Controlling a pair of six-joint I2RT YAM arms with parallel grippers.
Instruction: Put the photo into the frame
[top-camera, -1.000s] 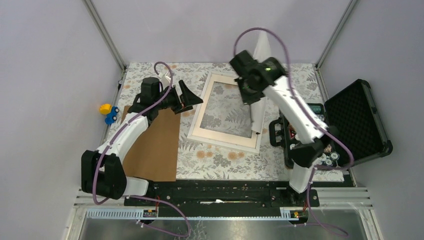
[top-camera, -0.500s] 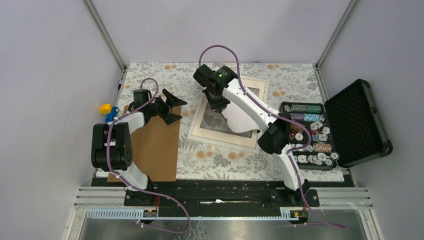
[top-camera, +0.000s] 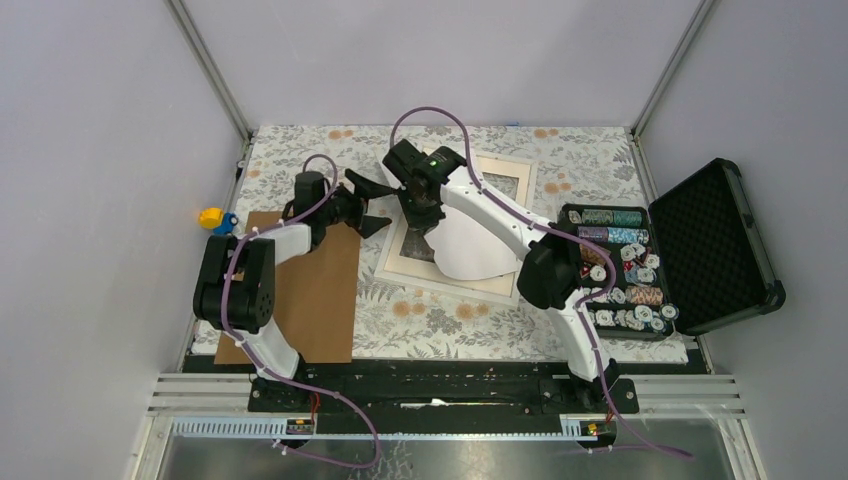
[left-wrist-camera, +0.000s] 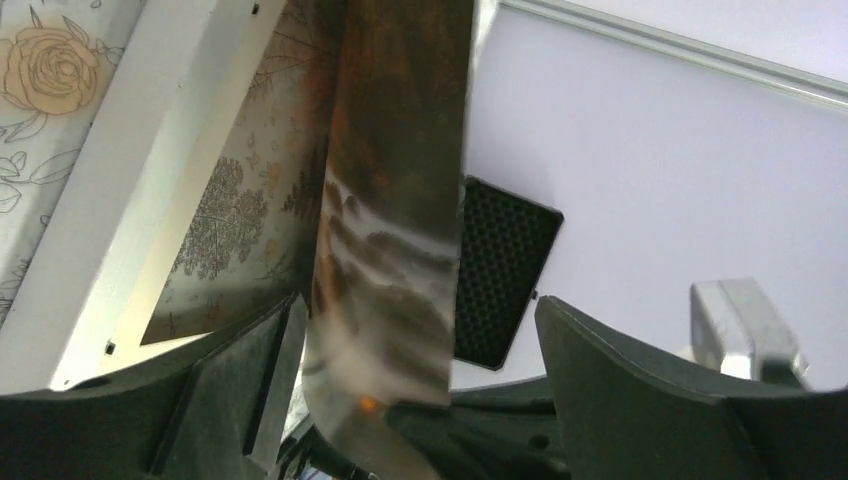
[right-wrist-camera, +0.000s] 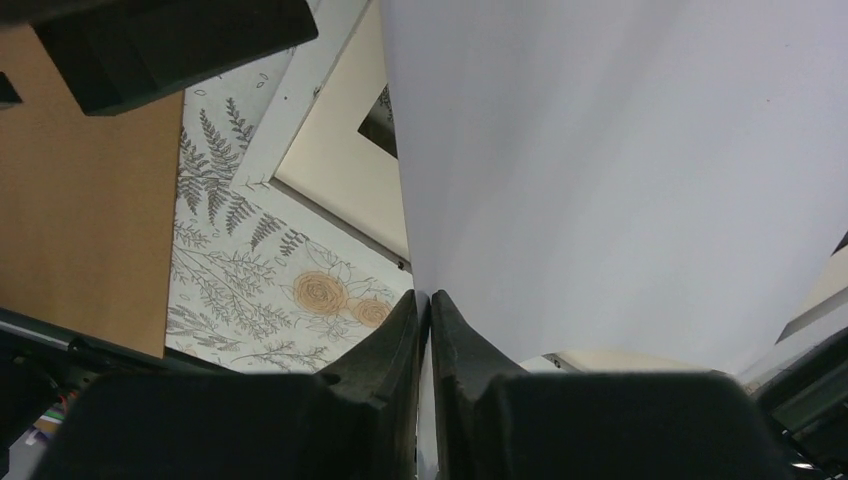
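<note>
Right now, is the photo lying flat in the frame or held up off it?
Held up, not in. The right gripper pinches one edge of the photo, which bows, white back up, over the frame.

The photo (top-camera: 470, 245) and right gripper (top-camera: 419, 224) cover the frame (top-camera: 440, 283), crowded on its left by the left gripper (top-camera: 374, 205)

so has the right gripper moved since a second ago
Yes. The right gripper, shut on the photo, has swung left and down the top view, from over the frame's right side to its left edge.
</note>
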